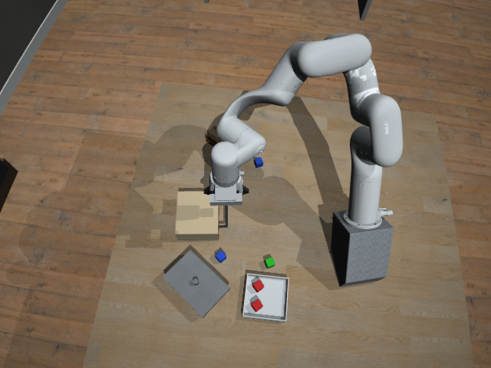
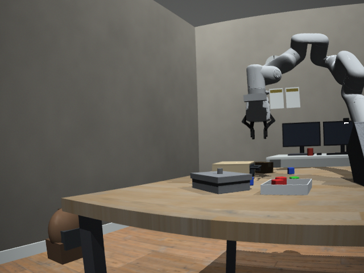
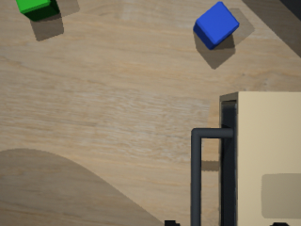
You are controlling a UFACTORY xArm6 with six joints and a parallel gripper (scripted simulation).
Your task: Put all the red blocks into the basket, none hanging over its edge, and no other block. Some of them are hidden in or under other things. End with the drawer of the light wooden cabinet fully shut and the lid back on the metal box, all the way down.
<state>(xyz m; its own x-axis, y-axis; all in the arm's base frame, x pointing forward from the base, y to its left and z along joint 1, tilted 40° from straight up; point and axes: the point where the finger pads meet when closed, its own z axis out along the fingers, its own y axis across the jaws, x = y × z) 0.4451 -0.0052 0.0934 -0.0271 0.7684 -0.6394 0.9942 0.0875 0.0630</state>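
Light wood cabinet sits left of table centre; the top view shows only its top face, so what's inside is hidden. Its dark handle stands just off the front, and in the wrist view a thin dark gap runs along the drawer front; can't tell if the drawer is fully home. The arm covers the cabinet's far right corner from above.

Gripper hangs well above the cabinet's handle side, fingers half apart with nothing between them. In the wrist view only the fingertips poke in at the bottom edge.

Metal box has its lid on, knob up; contents hidden. From the side the lid looks seated, with a dark band under it.

Basket holds two red blocks, both inside the rim near its left wall. Green block sits just outside the basket's far edge. One blue block lies between cabinet and metal box, another partly tucked under the arm's wrist joint. A small brown box is nearly all hidden behind the forearm.

Open table to the right of the handle, towards the arm's pedestal. The gap between lid corner and basket is narrow.
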